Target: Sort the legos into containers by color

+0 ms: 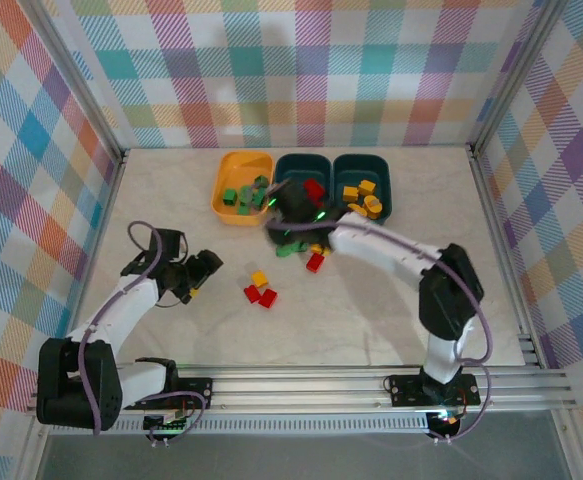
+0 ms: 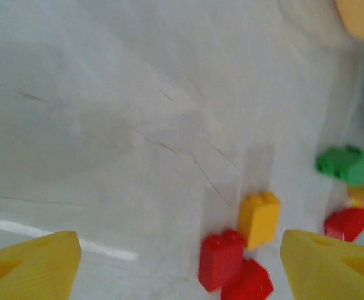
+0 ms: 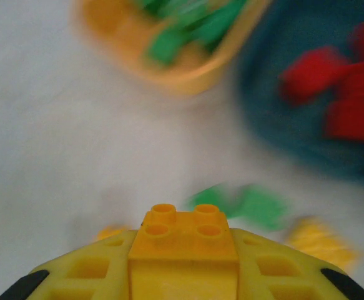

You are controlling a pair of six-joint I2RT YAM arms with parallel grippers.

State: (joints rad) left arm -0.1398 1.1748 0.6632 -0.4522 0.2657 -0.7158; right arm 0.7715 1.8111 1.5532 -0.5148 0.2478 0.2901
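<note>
- We work on a pale marbled table top (image 1: 371,310). Loose toy bricks lie near its middle, in front of the tubs.
- Three shallow rounded plastic tubs stand side by side at the far side. The orange-yellow tub (image 1: 241,165) holds green bricks, the middle dark teal tub (image 1: 296,168) holds red bricks, and the right dark teal tub (image 1: 361,163) holds yellow bricks.
- The right gripper (image 3: 183,275) is clamped on a small yellow-orange studded plastic brick (image 3: 183,234), studs up. It is above the table, just in front of the orange-yellow and middle tubs.
- The left gripper (image 1: 206,270) is spread wide and empty. It is near a loose yellow brick (image 2: 258,219) that touches a red brick (image 2: 221,259).
- A loose green brick (image 2: 342,164) lies further right, apart from that pair.
- We judge each brick light, rigid, smooth-walled and not fragile.
- We recommend closing the fingers on two opposite flat walls, below the studs.
- We expect a hold across the corners or on the studs to let the brick twist or slip out.
</note>
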